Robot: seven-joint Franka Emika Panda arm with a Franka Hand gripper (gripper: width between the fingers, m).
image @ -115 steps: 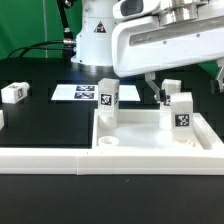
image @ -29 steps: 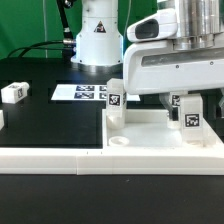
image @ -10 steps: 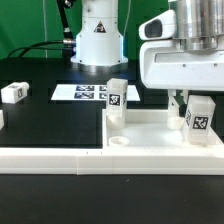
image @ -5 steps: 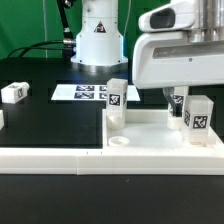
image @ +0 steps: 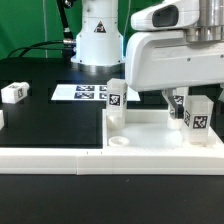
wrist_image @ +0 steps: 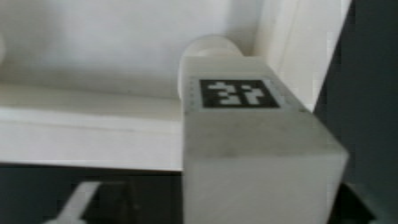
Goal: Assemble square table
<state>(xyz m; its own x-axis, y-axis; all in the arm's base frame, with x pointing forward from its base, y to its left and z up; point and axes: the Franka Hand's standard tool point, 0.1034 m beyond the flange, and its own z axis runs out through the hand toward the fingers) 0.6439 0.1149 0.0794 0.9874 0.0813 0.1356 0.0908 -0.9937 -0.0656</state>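
The square table's white slab (image: pixel 160 150) lies at the front on the exterior view's right. One tagged white leg (image: pixel 115 95) stands upright at its far left corner. A second tagged leg (image: pixel 197 113) stands at its right side. My gripper (image: pixel 188 104) hangs over that second leg, mostly hidden by the white wrist housing. In the wrist view this leg (wrist_image: pixel 240 120) fills the space between my gripper's (wrist_image: pixel 222 208) fingers, with the slab (wrist_image: pixel 89 110) behind it. One finger (wrist_image: pixel 71 205) stands apart from the leg, so the jaws are open around it.
A loose tagged leg (image: pixel 13 92) lies on the black table at the exterior view's left. The marker board (image: pixel 85 92) lies flat behind the slab. The robot base (image: pixel 97 35) stands at the back. A long white border bar (image: pixel 50 155) runs along the front.
The wrist housing has turned over the right leg. That leg, slightly tilted a second ago, now stands straight. The other leg has not moved.
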